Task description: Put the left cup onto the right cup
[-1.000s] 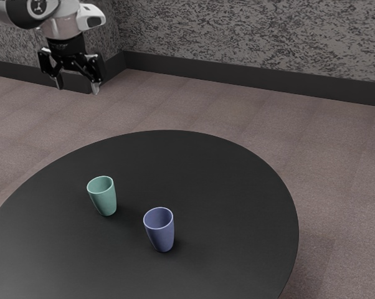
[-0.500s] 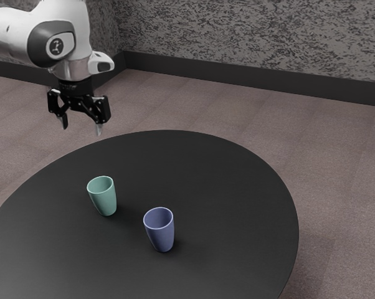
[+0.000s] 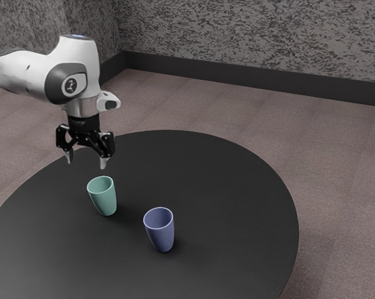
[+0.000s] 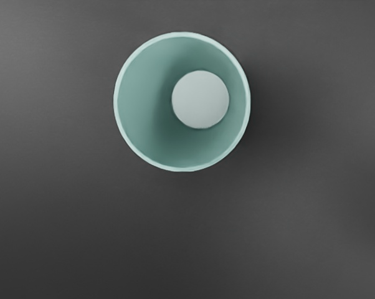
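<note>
A black gripper (image 3: 85, 162) is held over a round dark table (image 3: 237, 180), its fingers spread wide and holding nothing. A green cup (image 3: 102, 195) is set just below it, toward 5 o'clock. A blue cup (image 3: 159, 228) is placed apart, at the green cup's 4 o'clock. In the wrist view the green cup (image 4: 144, 106) is shown from straight above, its pale bottom exposed.

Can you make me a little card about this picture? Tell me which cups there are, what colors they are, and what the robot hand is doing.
table: round, black
green cup: upright, empty, on the exterior view's left
blue cup: upright, on the exterior view's right, not touching the green cup
end effector: open, hovers above the green cup, holds nothing
stacked: not yet, both cups stand on the table
</note>
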You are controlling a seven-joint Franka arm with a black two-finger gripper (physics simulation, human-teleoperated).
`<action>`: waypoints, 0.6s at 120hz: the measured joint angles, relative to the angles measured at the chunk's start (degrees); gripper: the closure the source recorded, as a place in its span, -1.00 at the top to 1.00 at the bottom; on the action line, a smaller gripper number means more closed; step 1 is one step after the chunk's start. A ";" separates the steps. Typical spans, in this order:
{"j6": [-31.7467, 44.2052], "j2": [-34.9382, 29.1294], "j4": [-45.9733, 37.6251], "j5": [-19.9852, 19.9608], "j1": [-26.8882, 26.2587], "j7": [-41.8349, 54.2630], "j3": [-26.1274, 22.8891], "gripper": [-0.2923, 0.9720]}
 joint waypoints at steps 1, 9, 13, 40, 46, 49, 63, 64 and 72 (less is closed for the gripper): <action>0.18 0.20 -0.03 -0.06 0.04 0.00 0.00 0.54; 1.49 1.44 -0.19 -0.41 0.24 0.01 0.00 0.54; 2.18 1.98 -0.23 -0.53 0.25 0.02 0.00 0.54; 5.55 4.40 -0.59 -2.02 -1.20 0.03 0.00 0.54; 6.23 4.71 -1.02 -2.31 -1.20 0.02 0.00 0.54; 6.57 4.86 -1.29 -2.43 -1.15 0.00 0.00 0.54; 8.08 5.45 -2.38 -2.91 -0.85 -0.10 0.00 0.54; 8.18 5.47 -2.43 -2.93 -0.82 -0.10 0.00 0.54; 8.84 5.92 -2.71 -3.08 -0.23 -0.16 0.00 0.54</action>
